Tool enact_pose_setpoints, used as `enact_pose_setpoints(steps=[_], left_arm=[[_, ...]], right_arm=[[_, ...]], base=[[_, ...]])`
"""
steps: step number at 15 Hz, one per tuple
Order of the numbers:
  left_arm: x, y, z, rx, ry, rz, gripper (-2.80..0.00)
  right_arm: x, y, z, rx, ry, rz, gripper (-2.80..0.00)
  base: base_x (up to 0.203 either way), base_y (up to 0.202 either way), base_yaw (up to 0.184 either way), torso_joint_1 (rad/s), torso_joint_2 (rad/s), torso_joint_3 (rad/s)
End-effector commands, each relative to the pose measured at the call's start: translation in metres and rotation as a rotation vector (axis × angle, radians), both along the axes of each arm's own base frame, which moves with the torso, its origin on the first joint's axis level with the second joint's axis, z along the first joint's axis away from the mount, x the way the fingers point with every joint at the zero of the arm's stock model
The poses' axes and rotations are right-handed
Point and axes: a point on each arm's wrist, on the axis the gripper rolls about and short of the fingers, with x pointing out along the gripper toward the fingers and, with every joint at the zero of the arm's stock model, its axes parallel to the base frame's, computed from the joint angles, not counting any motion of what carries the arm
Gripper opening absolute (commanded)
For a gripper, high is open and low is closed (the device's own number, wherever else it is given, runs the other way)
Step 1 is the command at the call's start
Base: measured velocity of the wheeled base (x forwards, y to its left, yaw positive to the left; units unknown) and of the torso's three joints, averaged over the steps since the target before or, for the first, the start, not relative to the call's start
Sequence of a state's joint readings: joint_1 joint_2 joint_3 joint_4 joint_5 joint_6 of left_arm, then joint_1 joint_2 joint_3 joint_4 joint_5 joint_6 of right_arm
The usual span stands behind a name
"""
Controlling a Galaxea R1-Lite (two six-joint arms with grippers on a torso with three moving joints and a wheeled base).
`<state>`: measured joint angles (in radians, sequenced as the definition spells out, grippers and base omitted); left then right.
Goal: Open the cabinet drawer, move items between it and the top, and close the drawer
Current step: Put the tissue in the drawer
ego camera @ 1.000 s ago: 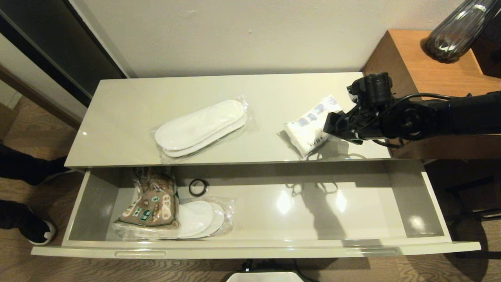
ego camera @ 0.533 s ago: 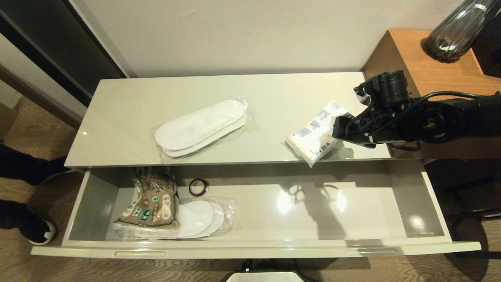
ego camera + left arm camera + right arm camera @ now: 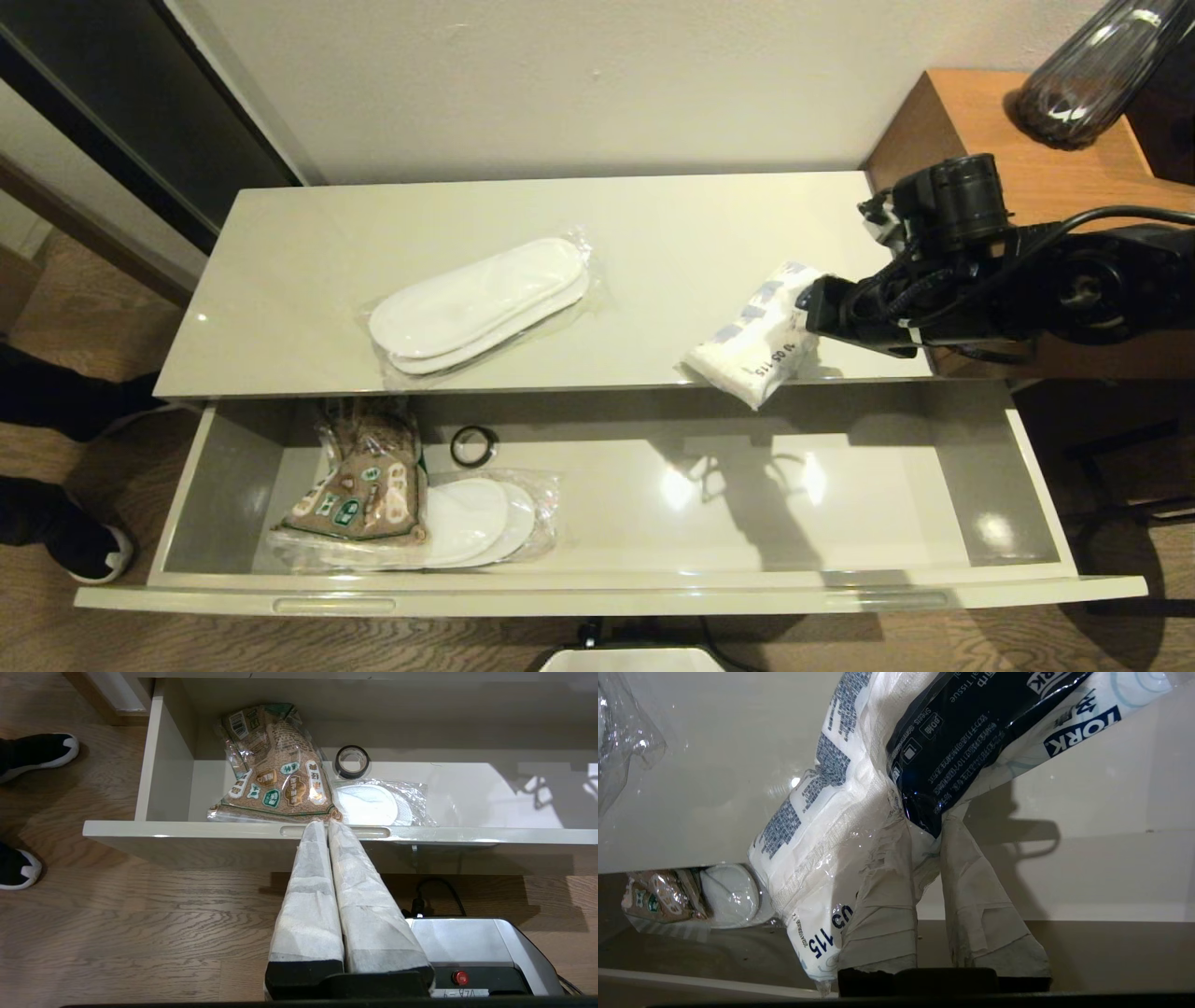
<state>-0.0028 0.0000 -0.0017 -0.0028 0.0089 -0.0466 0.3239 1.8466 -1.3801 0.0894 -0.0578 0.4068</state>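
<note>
Since one second, right claw (image 3: 814, 313) clamped on the tissue pack (image 3: 754, 343) carried it toward the open drawer (image 3: 597, 485); pack's low corner overhangs the surface (image 3: 308, 280) edge.

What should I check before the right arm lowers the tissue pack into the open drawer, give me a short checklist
1. Right gripper pinching the tissue pack: ok, fingers closed on its wrapper.
2. Cabinet drawer open: ok.
3. Pack clear of the top: cannot tell; its lower corner overhangs the front edge.
4. Free drawer floor below the pack: ok; wrapped slippers, brown packet and black ring lie at the other end.
5. Left gripper out of the way: ok, shut, outside the drawer front.
</note>
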Motion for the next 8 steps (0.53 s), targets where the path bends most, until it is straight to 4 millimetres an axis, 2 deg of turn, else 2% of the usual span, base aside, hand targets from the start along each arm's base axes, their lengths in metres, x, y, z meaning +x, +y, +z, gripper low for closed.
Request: enact_pose_setpoints(steps=[1,8], left_arm=[[0.000,0.000,0.000,-0.001,0.000,0.000,-2.80],[0.000,0.000,0.000,-0.001,0.000,0.000,-2.80]], right_arm=[[-0.013,-0.002,0.005,0.004,-0.006,0.004,-2.80],[-0.055,-0.014,0.001,-0.007,0.031,0.010,-2.80]], base=[[0.000,0.000,0.000,0.000,0.00,0.000],[0.000,0.000,0.000,0.000,0.00,0.000]])
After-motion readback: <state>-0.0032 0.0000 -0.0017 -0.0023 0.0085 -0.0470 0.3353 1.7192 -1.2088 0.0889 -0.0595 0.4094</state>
